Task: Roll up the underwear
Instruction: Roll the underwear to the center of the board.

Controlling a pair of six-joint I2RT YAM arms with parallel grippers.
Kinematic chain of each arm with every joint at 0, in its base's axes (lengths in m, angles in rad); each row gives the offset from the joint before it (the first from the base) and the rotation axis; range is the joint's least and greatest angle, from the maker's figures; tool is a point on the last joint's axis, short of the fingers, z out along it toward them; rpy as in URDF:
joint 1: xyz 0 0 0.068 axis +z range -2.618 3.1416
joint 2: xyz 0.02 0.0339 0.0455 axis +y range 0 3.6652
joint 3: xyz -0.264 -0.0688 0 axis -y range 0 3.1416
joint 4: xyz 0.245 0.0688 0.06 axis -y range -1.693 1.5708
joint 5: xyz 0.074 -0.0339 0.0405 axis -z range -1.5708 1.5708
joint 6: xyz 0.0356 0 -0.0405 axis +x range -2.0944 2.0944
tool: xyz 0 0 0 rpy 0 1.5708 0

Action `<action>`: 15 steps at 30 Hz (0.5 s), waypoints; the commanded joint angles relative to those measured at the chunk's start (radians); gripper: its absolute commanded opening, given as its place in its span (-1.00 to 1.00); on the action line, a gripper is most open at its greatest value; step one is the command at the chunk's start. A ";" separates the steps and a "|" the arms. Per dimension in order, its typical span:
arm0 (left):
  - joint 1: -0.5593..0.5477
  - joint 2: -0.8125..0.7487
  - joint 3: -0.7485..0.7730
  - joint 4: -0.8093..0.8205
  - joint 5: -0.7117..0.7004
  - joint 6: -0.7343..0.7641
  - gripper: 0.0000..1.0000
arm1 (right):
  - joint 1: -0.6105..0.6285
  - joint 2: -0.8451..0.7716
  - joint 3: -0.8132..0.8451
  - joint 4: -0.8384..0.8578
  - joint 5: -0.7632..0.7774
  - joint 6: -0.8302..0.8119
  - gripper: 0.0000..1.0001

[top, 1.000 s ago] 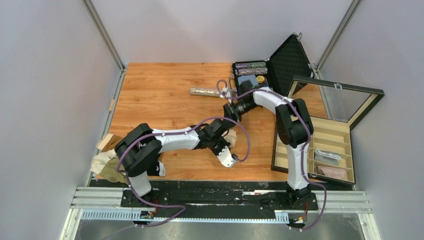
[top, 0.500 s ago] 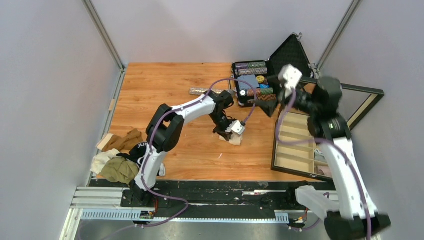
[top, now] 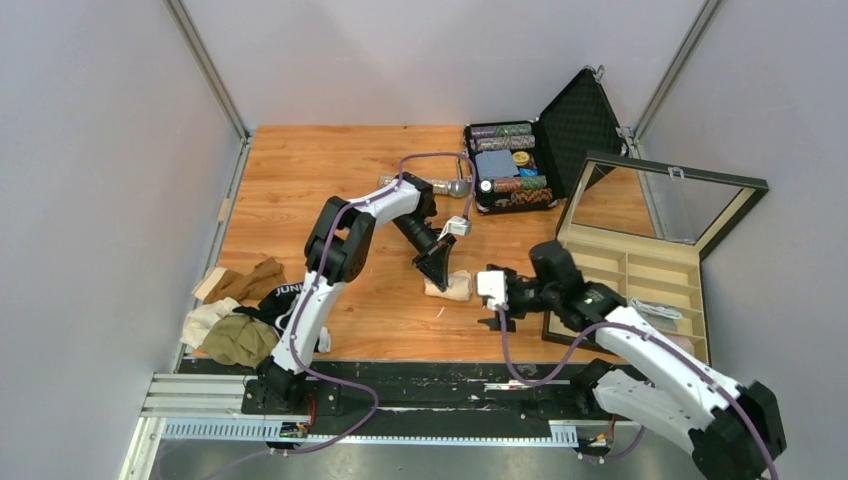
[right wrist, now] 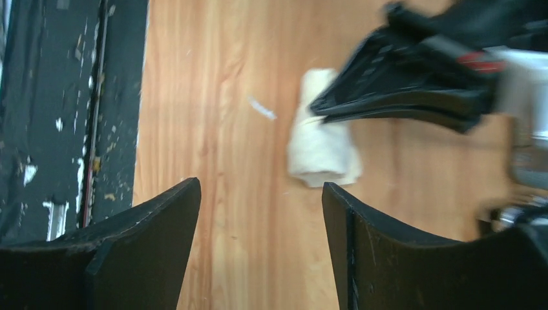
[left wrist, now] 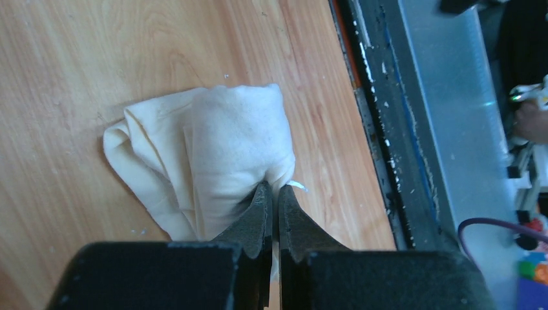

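Right gripper [right wrist: 260, 188] wide open near the soft cream rolled cloth underwear [left wrist: 226, 135]. Left gripper [left wrist: 272, 190] pinched shut on it — looks rolled, ready for letting go.

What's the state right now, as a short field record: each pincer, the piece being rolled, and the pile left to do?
left pincer: shut on cream underwear, pinching one edge
cream underwear: compact folded bundle lying on the table, near its middle
right pincer: open, empty, above bare wood, apart from the bundle
pile: brown, black, white and olive pieces heaped at the table's left edge, none rolled
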 commanded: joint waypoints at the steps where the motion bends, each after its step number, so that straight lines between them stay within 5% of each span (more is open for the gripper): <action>1: 0.001 0.059 -0.018 -0.017 -0.027 -0.128 -1.00 | 0.070 0.121 -0.094 0.284 0.050 -0.149 0.42; 8: 0.006 0.050 -0.061 0.085 -0.016 -0.225 -1.00 | 0.089 0.367 -0.125 0.625 0.070 -0.183 0.49; 15: 0.020 0.062 -0.081 0.098 -0.002 -0.242 -1.00 | 0.097 0.478 -0.093 0.592 -0.006 -0.249 0.37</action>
